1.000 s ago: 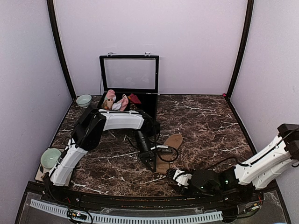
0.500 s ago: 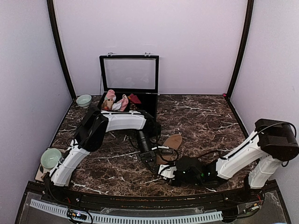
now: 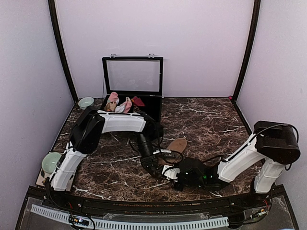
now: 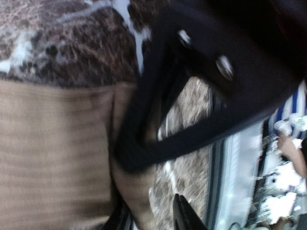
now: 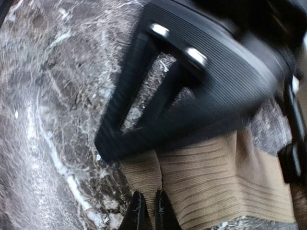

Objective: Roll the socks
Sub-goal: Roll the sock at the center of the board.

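Observation:
A tan-brown sock [image 3: 176, 143] lies flat on the marble table [image 3: 216, 124], its near end under both grippers. The right wrist view shows my right gripper [image 5: 147, 214] shut on a fold at the ribbed edge of the sock [image 5: 216, 177]. My left gripper [image 4: 151, 218] has its jaws apart. A flap of the sock [image 4: 53, 158] lies against its left finger, with bare marble before the right one. From above, the left gripper [image 3: 152, 166] and right gripper [image 3: 169, 171] sit close together. Each wrist view is partly blocked by the other gripper's black finger.
A black case [image 3: 154, 109] with its lid up stands at the back, holding pink-and-white bundles [image 3: 119, 103] and a dark red one [image 3: 138, 100]. One green bowl [image 3: 86, 102] sits beside it, another [image 3: 51, 162] at the left edge. Black cable loops over the sock.
The right arm swung left across the table's front to the sock's near end and shut on its edge. The left gripper, shut before, has opened.

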{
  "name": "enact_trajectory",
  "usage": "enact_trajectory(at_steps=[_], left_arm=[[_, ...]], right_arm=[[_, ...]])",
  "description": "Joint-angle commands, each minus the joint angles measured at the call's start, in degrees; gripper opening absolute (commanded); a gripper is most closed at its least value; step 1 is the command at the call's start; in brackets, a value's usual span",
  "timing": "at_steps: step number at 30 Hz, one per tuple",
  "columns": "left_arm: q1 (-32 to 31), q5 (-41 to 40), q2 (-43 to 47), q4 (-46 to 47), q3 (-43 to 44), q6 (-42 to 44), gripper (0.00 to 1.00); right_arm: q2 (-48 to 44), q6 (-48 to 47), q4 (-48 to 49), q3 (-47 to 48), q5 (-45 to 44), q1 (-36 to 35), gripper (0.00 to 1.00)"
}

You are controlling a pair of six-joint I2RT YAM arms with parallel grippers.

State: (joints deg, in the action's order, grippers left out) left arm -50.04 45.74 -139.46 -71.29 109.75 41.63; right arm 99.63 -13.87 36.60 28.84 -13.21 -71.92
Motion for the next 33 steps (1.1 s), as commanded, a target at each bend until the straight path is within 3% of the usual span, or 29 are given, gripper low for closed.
enact_trajectory(at_steps=[1,4,9,15,25,33], left_arm=[[0.22,-9.88,10.40,12.31,-8.83,1.42,0.37],[0.71,-11.09,19.20,21.79,-17.54,1.13,0.47],[0.38,-13.03,26.90,32.50,-25.75,-0.13,0.45],[-2.55,-10.94,26.52,34.24,-28.35,1.11,0.41],[-4.11,-12.64,26.35,46.46,-31.98,2.08,0.45],[-5.07,-15.64,23.50,44.42,-32.69,7.97,0.38]], right_arm=[[-1.29,12.56,-3.76,-1.81,10.33,5.88,0.00],[-1.45,18.28,-4.52,-2.71,16.04,8.27,0.00],[1.26,28.59,-6.06,-3.27,25.18,11.67,0.00],[3.06,37.48,-4.97,-3.89,33.67,15.35,0.00],[7.22,44.98,-3.21,-3.47,39.11,17.89,0.00],[11.63,48.32,-2.95,-3.03,44.16,20.76,0.00]])
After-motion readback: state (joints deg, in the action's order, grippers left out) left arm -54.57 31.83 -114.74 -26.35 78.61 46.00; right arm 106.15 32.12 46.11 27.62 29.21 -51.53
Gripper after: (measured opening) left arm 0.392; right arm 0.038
